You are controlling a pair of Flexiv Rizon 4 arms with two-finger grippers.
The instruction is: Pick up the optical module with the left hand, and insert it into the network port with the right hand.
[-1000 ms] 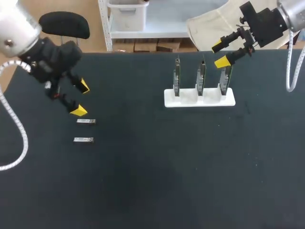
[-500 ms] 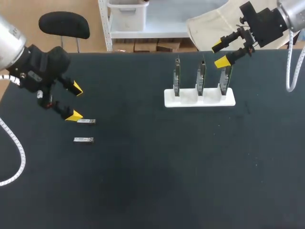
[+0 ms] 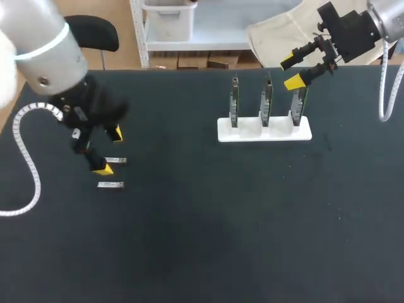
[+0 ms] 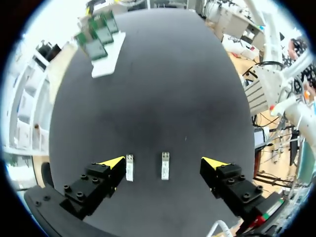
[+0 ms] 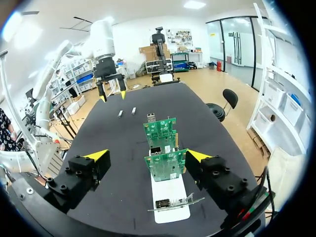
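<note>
**Both claws open, modules lie on the table**

Head view: The left gripper (image 3: 107,151) hangs over the left side of the black table (image 3: 202,252), fingers apart. Two optical modules (image 3: 114,161) lie flat there, one near its lower finger, the other (image 3: 110,185) a bit nearer.

The right gripper (image 3: 290,71), fingers apart, is far right, by the white stand (image 3: 265,132).

Left wrist view: One module (image 4: 165,165) lies between the fingers and one (image 4: 129,168) just beside a finger.

Right wrist view: Green cards (image 5: 165,165) stand between the wide-apart fingers.

bright even light, soft shadows
</note>
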